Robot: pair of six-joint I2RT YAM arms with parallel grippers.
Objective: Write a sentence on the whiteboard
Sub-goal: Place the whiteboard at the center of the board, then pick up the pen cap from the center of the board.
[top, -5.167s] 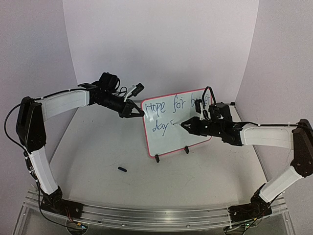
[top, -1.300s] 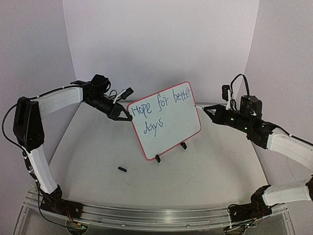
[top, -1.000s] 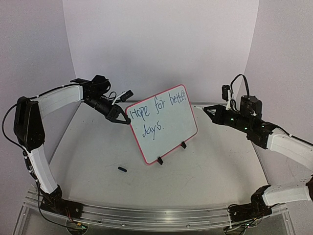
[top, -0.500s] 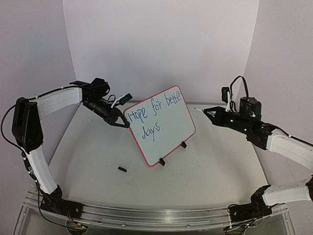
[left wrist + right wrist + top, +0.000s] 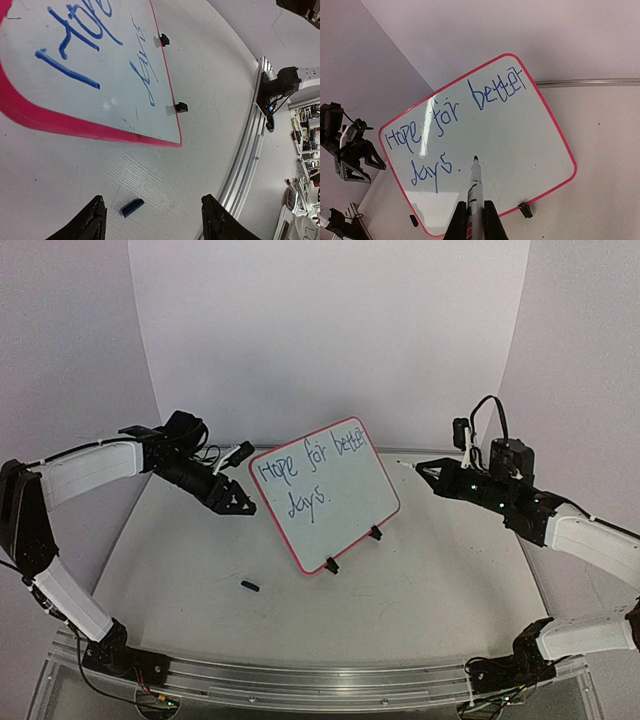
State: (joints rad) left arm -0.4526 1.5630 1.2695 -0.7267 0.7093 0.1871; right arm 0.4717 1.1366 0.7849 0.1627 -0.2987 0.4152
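**Mia:** Where is the whiteboard [image 5: 325,495]?

**Ben:** It stands on the table [image 5: 180,570], leaning back on its two black clip feet [image 5: 331,565]. I think that is why no one has to hold it.

**Mia:** Is the sentence [image 5: 308,478] on it?

**Ben:** Yes, in blue, in two lines: "Hope for better days." There is a dot at the end, so I think the writing is done.

**Mia:** What is the left gripper [image 5: 238,505] doing?

**Ben:** It is just beside the whiteboard's left edge, not touching it. Its fingers are spread wide with nothing between them.

**Mia:** And the right gripper [image 5: 428,469]?

**Ben:** It is off to the right of the whiteboard, pinching the marker [image 5: 474,190]. The tip points at the whiteboard but is held away from it, maybe so it won't smudge the words.

**Mia:** What is that little blue thing?

**Ben:** A small cap [image 5: 251,586], lying on the table in front of the whiteboard. It looks like the marker's, left off for writing.
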